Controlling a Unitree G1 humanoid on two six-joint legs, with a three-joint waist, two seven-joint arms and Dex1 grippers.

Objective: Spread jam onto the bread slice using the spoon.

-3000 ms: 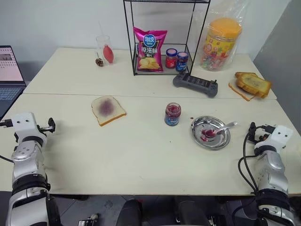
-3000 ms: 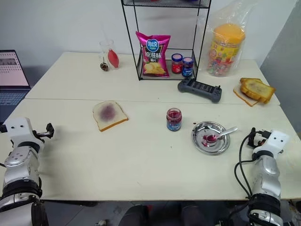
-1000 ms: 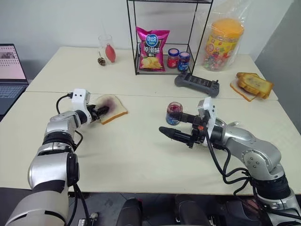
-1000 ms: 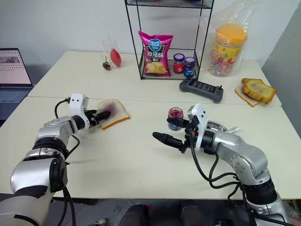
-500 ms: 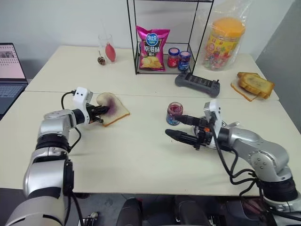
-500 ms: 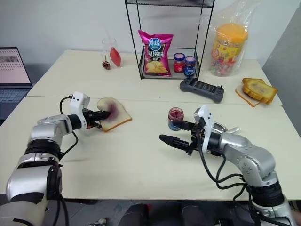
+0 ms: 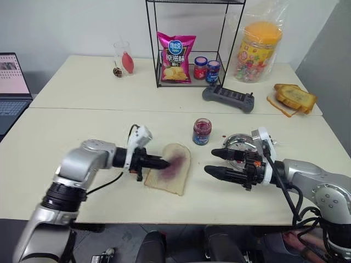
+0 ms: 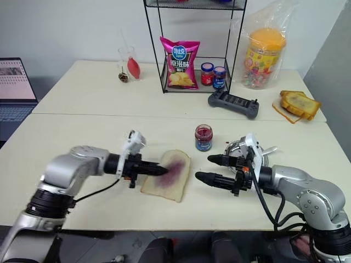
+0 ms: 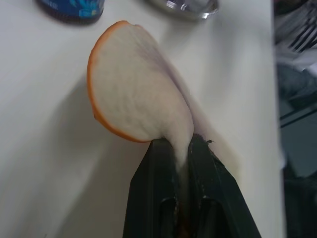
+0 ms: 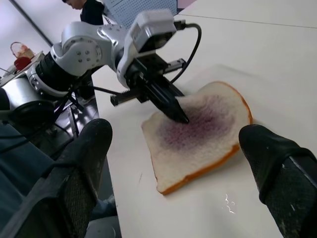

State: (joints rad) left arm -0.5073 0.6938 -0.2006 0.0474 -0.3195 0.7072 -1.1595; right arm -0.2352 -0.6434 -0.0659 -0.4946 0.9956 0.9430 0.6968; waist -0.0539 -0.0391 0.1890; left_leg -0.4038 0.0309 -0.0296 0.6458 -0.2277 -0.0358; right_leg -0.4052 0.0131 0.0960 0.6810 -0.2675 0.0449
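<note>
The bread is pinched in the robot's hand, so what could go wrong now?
1. The left gripper is shut on the soft bread slice, which bends in the wrist view; it might tear or squash.
2. The right gripper is open beside the jam jar and plate; it could bump them.

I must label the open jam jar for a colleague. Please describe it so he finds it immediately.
On the near table, just beyond the bread slice and left of the metal plate, stands a small glass jar. Unlike the two capped jars on the wire rack, it has no lid.
</note>
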